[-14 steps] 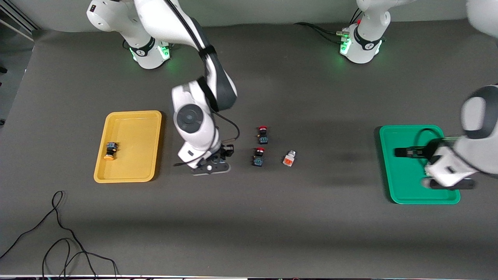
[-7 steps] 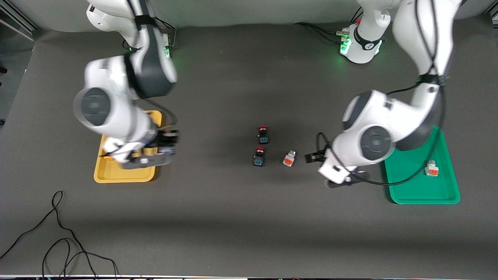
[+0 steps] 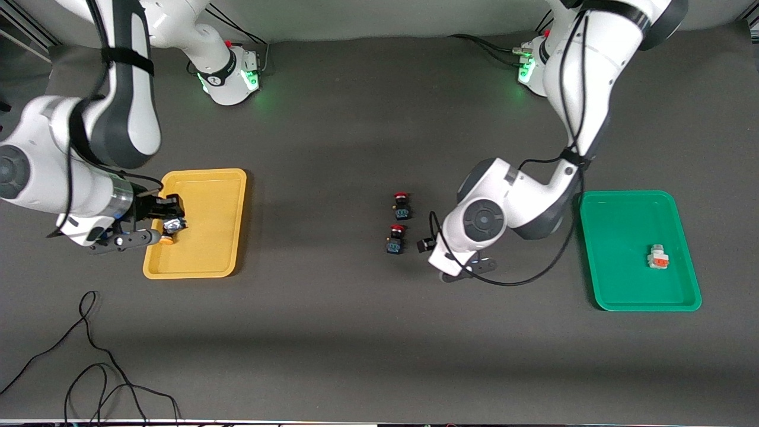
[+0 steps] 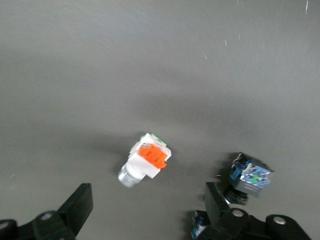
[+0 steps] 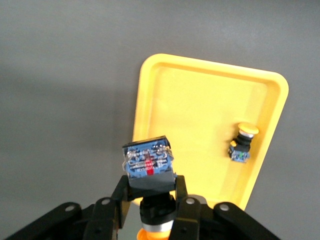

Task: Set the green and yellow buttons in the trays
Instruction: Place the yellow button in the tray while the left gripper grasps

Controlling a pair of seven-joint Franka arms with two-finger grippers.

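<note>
Left wrist view showed the white-bodied button [image 4: 145, 161] lying on the worktop [image 4: 150, 60] between the spread fingers of the left end effector [image 4: 147, 215], its long axis slanting across the gap, touched by neither finger. The right end effector [image 5: 150, 207] pinched a yellow-capped button [image 5: 148, 167] over the yellow tray [image 5: 200, 115], where another [image 5: 243, 142] lay.

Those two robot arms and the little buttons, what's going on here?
They are sorting buttons into trays. The right pincer, shut on a yellow-capped button, is over the yellow tray, where another yellow-capped button already lies. The left pincer is open above a white button on the table, beside two red-capped buttons. One white button sits in the green tray.
</note>
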